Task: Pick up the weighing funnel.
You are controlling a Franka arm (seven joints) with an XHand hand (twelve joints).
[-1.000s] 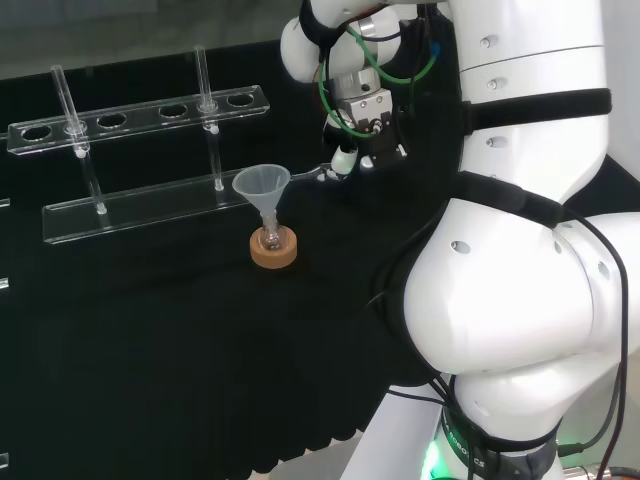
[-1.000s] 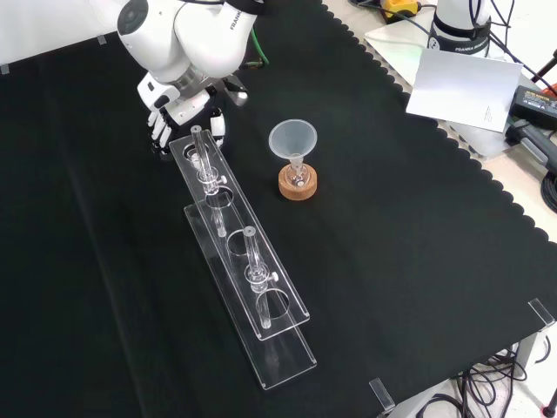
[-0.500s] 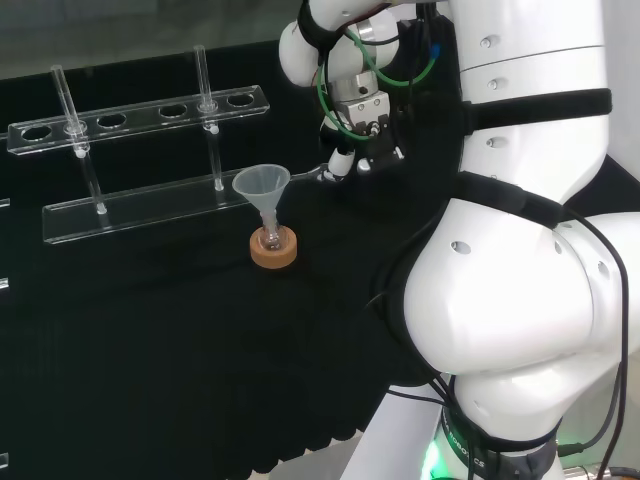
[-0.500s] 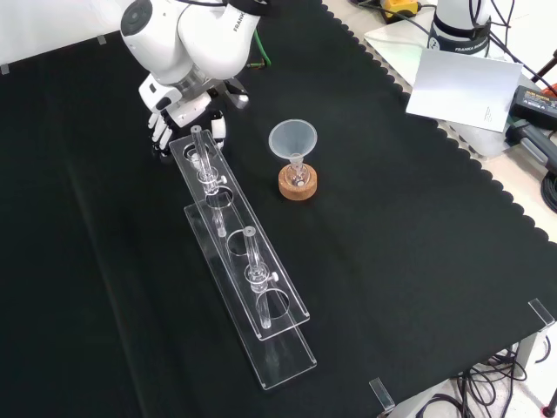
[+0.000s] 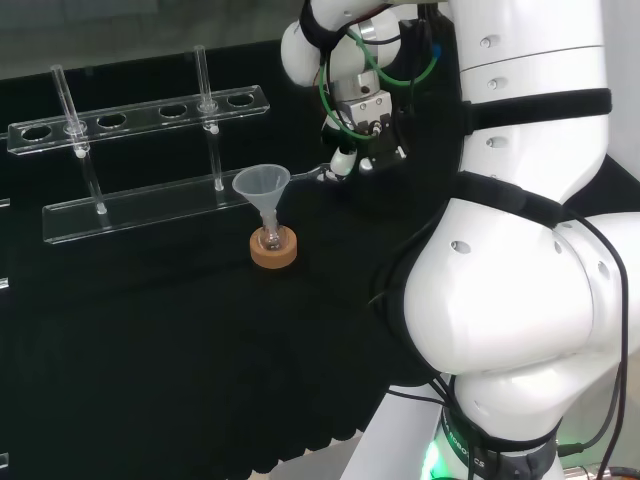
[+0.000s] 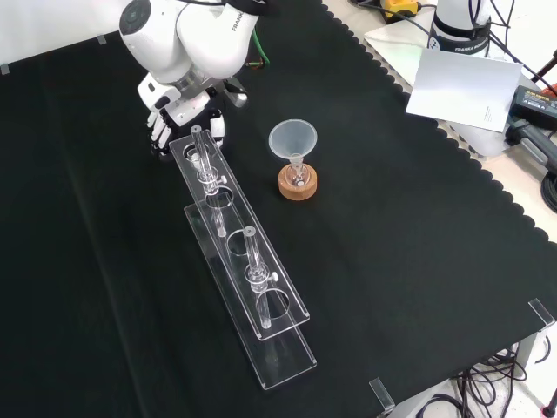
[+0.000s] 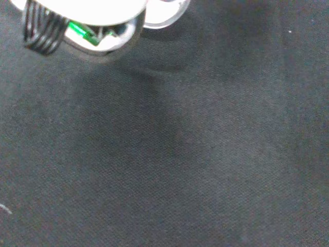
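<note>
The head view looks from behind the arm [image 5: 520,300] toward the hand [image 5: 345,158]; the front view looks down on it, both showing the funnel [image 5: 262,185] nearby. The wrist view sits close over cloth [image 7: 205,154].

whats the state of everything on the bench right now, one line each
hand: low over the cloth at the rack's far end in the front view; grip cannot be told
funnel: upright, mouth up, stem in the flask
flask: upright on the cork ring
cork ring: flat on the cloth
rack: standing, all holes empty
support posts: two, upright in the rack
</note>
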